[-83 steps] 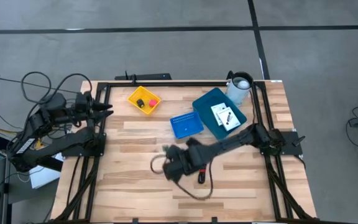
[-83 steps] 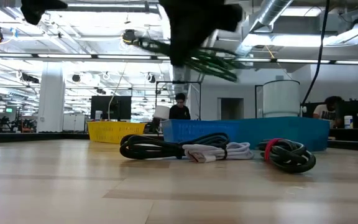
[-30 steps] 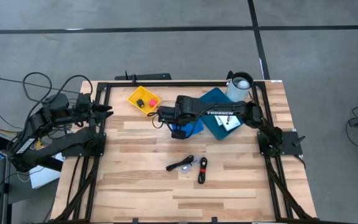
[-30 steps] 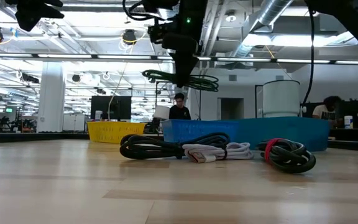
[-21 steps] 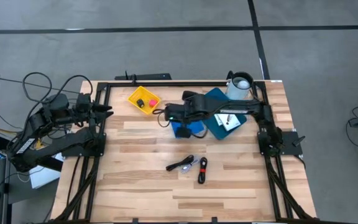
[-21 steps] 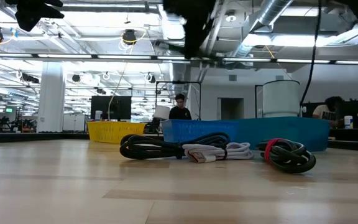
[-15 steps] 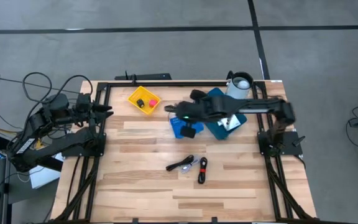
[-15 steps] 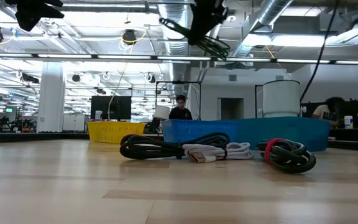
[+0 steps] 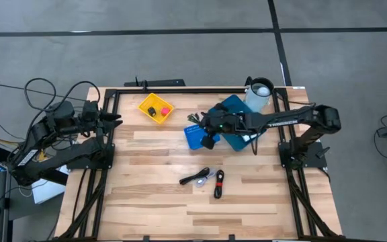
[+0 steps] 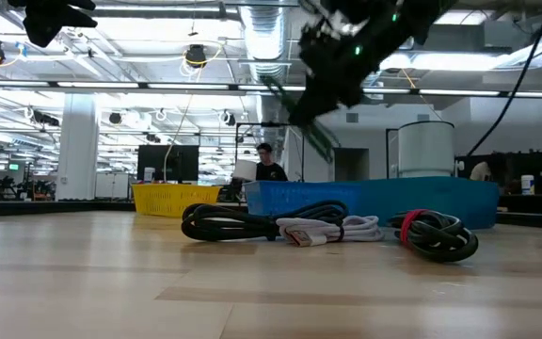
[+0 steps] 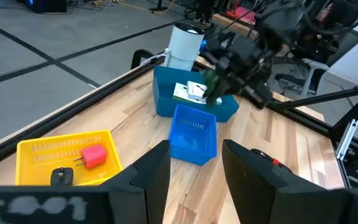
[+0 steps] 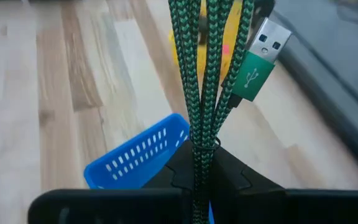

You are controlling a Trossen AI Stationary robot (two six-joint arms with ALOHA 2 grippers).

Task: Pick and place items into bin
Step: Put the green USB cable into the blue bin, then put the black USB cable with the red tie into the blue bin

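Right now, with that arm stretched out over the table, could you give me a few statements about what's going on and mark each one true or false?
1. The right hand is shut on a green braided USB cable. True.
2. The yellow bin holds a red item. True.
3. The left hand is reaching into the small blue basket. False: it waits at the table's left edge, holding nothing.
4. The large blue bin has white cards in it. True.
5. All cables are off the table. False: a few coiled cables lie on the wood.
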